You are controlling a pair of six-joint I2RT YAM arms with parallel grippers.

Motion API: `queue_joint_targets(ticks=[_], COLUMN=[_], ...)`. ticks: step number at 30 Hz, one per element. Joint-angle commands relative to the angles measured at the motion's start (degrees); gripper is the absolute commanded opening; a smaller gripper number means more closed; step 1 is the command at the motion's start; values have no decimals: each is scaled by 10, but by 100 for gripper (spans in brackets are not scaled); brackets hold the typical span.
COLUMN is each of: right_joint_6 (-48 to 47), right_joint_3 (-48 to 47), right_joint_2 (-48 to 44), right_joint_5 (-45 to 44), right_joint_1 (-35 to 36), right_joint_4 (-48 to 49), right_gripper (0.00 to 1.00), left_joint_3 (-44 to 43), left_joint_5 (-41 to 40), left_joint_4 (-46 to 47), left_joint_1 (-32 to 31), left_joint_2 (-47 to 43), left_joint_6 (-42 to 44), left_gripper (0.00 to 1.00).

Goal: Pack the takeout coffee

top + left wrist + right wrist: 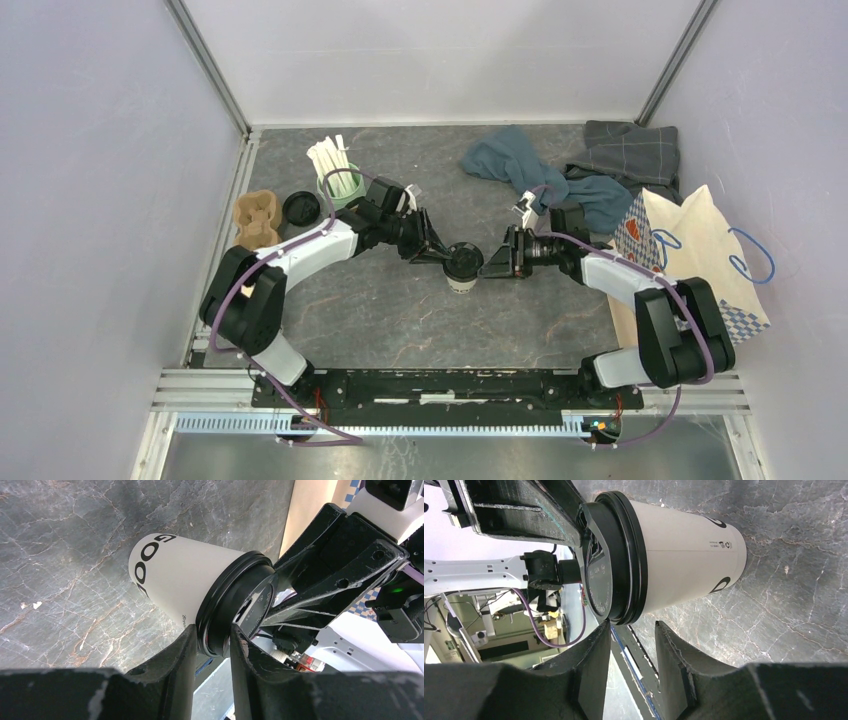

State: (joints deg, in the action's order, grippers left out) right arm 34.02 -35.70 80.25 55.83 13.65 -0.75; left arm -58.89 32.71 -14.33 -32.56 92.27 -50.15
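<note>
Takeout coffee (462, 268) stands upright near the middle of the grey marbled tabletop (400, 320) in your top view, a small white cup under a round black lid. Your left pincer (440, 256) reaches in from one side and your right pincer (488, 268) from the other, both meeting at the cup's top. A mint-green mug (340, 185) of white sticks sits well behind on the left, and a paper bag (700, 250) lies at the right edge.

From your left wrist, the cup shows a plain white wall with bold black letters near its base and a line of small print under the lid (235, 605). The lid is glossy black with a raised rim and a sip slot. Its rim fills the gap between the two fingers (175, 665), and this pincer is still closing on the lid's edge.

From your right wrist, the same black lid and white wall show, with tiny printed marks near the base. The fingertips (591, 660) straddle the lid's rim with a gap visible between them; you cannot tell whether they press on it.
</note>
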Motion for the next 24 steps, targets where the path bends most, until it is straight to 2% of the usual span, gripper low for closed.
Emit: queue_joint_targets(ticks=[1, 4, 9, 13, 20, 22, 24], right_joint_6=[29, 38, 39, -8, -92, -118, -121], right_joint_3=[5, 6, 31, 39, 12, -4, -22], right_joint_2=[14, 22, 55, 99, 109, 111, 106], right_joint_5=[-4, -12, -75, -156, -261, -241, -137], right_joint_1=[3, 3, 3, 3, 4, 3, 2], right_joint_4=[59, 69, 72, 14, -92, -111, -101], right_gripper=[43, 40, 35, 32, 32, 35, 39], left_joint_3=[-5, 0, 17, 25, 30, 25, 13], left_joint_5=[-11, -11, -18, -24, -33, -35, -37], left_joint_4=[-5, -5, -3, 0, -3, -10, -20], left_joint_1=[0, -1, -4, -4, -4, -4, -4], left_joint_2=[6, 5, 2, 3, 7, 7, 6], left_joint_6=[7, 5, 1, 2, 6, 10, 14], left_gripper=[34, 33, 32, 31, 30, 30, 30])
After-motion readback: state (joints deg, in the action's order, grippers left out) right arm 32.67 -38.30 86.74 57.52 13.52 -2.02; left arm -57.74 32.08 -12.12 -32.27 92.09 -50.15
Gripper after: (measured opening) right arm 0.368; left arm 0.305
